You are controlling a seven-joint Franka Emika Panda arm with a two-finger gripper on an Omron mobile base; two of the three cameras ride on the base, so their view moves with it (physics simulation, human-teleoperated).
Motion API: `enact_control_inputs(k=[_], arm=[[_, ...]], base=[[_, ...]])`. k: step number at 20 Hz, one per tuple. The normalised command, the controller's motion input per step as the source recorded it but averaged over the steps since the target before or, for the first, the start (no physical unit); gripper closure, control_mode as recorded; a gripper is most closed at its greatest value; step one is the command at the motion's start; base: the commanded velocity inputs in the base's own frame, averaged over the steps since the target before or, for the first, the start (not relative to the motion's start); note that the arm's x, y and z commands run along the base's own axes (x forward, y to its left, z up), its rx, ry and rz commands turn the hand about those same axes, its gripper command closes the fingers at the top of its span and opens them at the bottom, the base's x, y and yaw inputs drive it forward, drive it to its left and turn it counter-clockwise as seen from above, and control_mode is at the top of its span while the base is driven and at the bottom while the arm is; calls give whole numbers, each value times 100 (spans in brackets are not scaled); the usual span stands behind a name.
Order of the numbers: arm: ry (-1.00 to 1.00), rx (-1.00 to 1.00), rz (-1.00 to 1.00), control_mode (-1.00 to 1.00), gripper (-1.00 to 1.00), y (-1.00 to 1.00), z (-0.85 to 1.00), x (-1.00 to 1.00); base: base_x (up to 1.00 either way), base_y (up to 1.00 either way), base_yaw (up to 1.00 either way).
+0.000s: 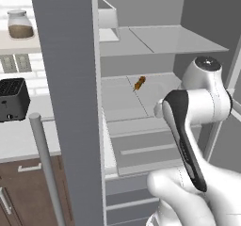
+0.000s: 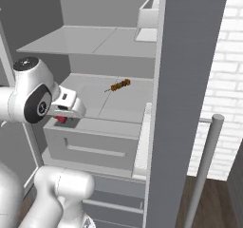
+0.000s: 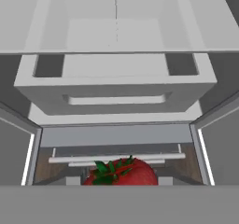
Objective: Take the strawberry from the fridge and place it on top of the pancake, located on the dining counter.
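Note:
The fridge [image 1: 70,79] stands open, its grey doors [image 2: 190,56] swung out on both sides and pale shelves [image 2: 90,42] inside. My gripper [image 2: 62,119] hangs in front of the middle shelf, at its centre, just above the inner drawer [image 2: 95,146]. It is shut on the strawberry [image 2: 61,120], a small red fruit under the white hand. In the hand view the strawberry [image 3: 126,173] with its green leaves sits low in the centre, and the fridge drawers lie beyond it.
A small brownish-orange food item [image 1: 140,83] lies on the middle shelf [image 2: 118,85]. Long silver door handles [image 1: 44,164] [image 2: 206,165] stand near on both sides. A black toaster [image 1: 12,99] and a jar [image 1: 20,24] are at the left by the wall.

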Motion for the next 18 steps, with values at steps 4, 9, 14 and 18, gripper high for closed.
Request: enact_control_inputs(k=[4, 9, 14, 18], arm=[[-20, 0, 0, -100, 100, -2, -9, -75], [-8, 3, 0, -100, 100, -1, -12, -17], [0, 0, 0, -100, 100, 0, 0, 0], [0, 0, 0, -100, 100, 0, 0, 0]], base=[[0, 0, 0], [0, 0, 0], [0, 0, 0], [0, 0, 0]])
